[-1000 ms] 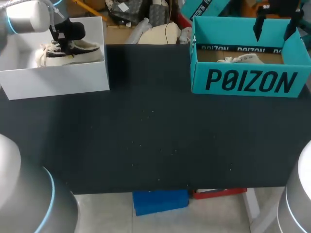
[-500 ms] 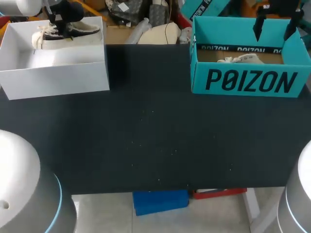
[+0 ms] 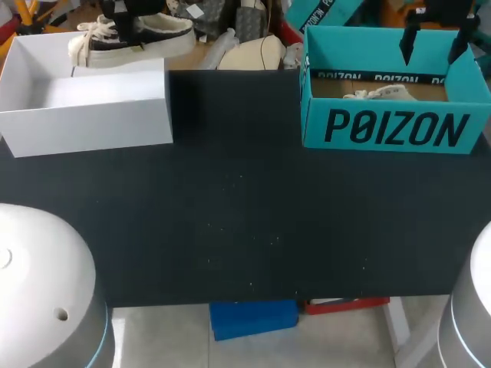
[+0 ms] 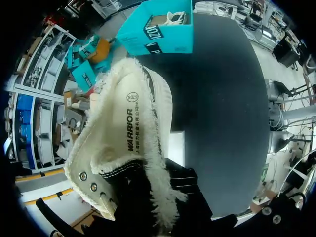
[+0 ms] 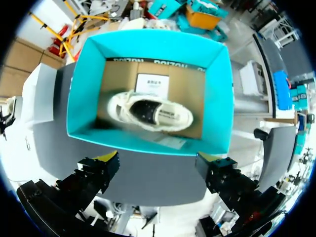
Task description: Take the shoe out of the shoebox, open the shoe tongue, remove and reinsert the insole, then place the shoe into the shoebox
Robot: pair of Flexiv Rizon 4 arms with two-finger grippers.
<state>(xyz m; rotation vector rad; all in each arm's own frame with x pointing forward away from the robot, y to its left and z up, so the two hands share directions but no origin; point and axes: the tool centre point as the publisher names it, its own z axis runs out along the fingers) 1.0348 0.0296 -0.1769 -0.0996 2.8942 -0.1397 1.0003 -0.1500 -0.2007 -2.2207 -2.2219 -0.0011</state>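
A black and cream shoe [image 3: 130,40] with white laces hangs above the far rim of the white shoebox [image 3: 84,115]. My left gripper [image 3: 125,9] is shut on it from above. In the left wrist view the shoe [image 4: 123,138] fills the space ahead of the gripper, showing its fleecy cream lining and printed insole; the black fingers show on the near side of it. A strip of the white box [image 4: 177,148] shows beyond the shoe. My right gripper [image 3: 433,42] hovers open over the teal box [image 3: 395,126], its fingers [image 5: 101,165] wide apart with nothing between them.
The teal box [image 5: 148,143] at the table's far right holds a cream shoe [image 5: 150,111] lying on brown card. The black tabletop [image 3: 245,207] stretches between the two boxes and towards me.
My left gripper has lifted the shoe up out of the white box and carried it away and to the right. The right arm has not moved.
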